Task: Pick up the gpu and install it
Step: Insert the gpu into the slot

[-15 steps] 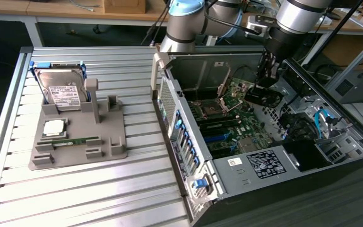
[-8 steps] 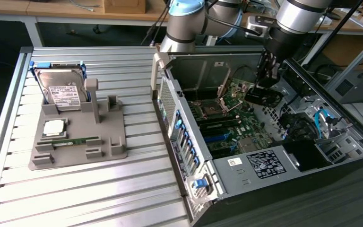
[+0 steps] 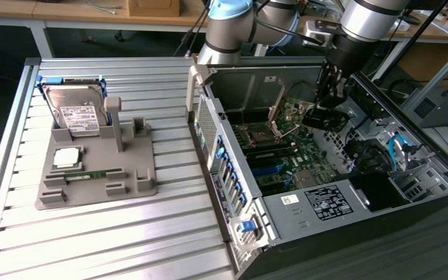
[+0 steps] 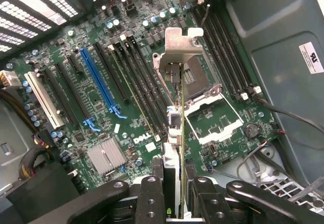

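Closest to the wrist camera, the end effector point(image 4: 177, 186) is clamped on the gpu point(image 4: 181, 67), its dark fingers point(image 4: 151, 196) pressing the card's two flat faces; the card is seen edge-on, running away from the fingers to its silvery metal bracket at the far end.

It hangs inside the open computer case point(image 3: 286, 201), above the motherboard point(image 4: 126, 107), and looks clear of every slot; its edge lines up between the black expansion slots point(image 4: 136, 77) and the CPU socket point(image 4: 210, 118), with the blue slot point(image 4: 98, 85) and the small finned heatsink point(image 4: 106, 155) off to one side.

As a thin circuit card it is probably light and stiff, so weight is little trouble; the danger is more likely fragility. Its components and contact edge would not take a knock, and a thin board may crack if bent or pushed in crooked. The flat faces near one end, as held here, seem a fair hold; the metal bracket is the sturdiest part.

Further off, in the exterior view, a grey parts holder point(image 3: 142, 186) sits on the slatted worktop point(image 3: 130, 233) at the exterior view's left, well apart from the case; it carries a hard drive point(image 3: 76, 114), a processor chip point(image 3: 67, 156) and a green memory stick point(image 3: 91, 173).
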{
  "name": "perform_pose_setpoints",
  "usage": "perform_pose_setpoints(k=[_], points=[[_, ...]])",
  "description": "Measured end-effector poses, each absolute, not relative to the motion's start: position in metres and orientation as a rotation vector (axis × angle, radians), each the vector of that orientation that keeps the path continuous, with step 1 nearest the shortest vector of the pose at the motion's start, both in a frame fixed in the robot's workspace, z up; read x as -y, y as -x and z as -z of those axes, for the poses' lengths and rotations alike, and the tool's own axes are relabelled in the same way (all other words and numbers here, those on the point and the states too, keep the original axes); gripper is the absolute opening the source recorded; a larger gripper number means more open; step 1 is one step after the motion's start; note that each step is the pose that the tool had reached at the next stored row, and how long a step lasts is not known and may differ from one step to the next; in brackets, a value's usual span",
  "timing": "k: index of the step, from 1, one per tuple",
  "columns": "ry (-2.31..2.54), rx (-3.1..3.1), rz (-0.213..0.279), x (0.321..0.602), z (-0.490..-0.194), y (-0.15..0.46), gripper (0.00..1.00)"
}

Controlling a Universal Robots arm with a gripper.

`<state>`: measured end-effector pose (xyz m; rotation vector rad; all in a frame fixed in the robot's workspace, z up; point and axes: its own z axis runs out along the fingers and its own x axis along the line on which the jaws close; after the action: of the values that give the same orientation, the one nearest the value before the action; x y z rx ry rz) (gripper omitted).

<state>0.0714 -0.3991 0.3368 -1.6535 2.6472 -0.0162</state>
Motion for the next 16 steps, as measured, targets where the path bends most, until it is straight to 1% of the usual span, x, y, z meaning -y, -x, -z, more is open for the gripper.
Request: perform_pose_setpoints(k=[16], points=[[1.779, -2.568, 0.024, 0.3991, -0.3367, -0.0714, 0.27]])
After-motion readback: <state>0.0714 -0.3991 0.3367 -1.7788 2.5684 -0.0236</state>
